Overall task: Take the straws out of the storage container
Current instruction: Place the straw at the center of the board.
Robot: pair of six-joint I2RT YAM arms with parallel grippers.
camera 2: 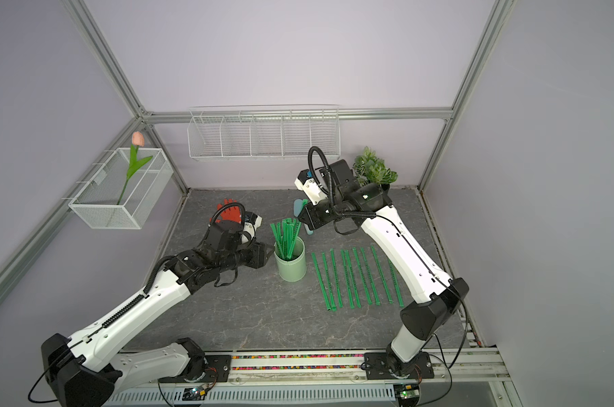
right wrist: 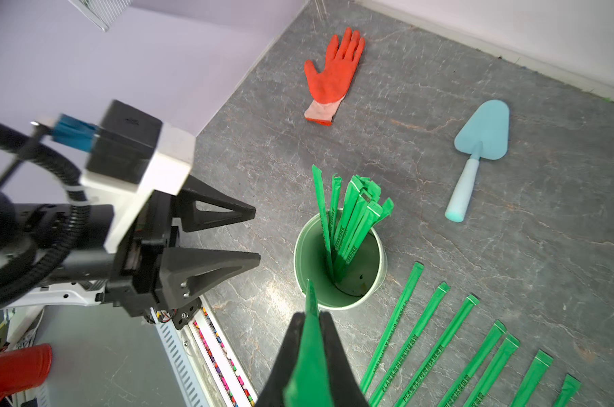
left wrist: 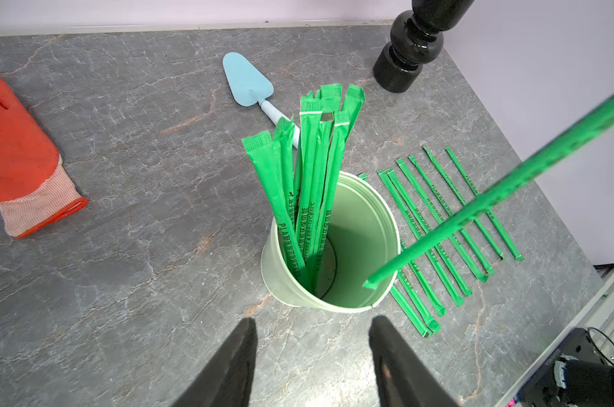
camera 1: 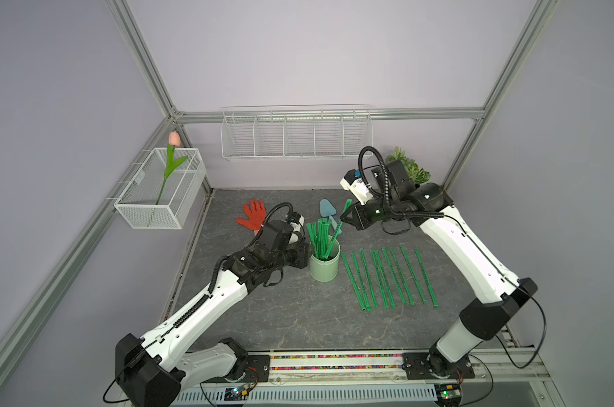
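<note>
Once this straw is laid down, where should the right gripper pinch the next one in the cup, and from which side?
Pinch the flattened top end of one of the straws, well above the storage container's rim; the one fanned apart looks easiest. Descend from above over the cup's empty half, towards the laid-out row: the bundle leans on the opposite wall.

Nine straws [camera 1: 381, 278] lie flat, about seven more straws [left wrist: 312, 183] stand in one mint-green cup [camera 1: 325, 269], and one straw [left wrist: 503, 188] is held up. Also one red glove [camera 1: 252, 215], one blue trowel [right wrist: 481, 137], one tulip [camera 1: 174, 139], one potted plant [camera 2: 372, 169] and two wire baskets [camera 1: 296, 141].
</note>
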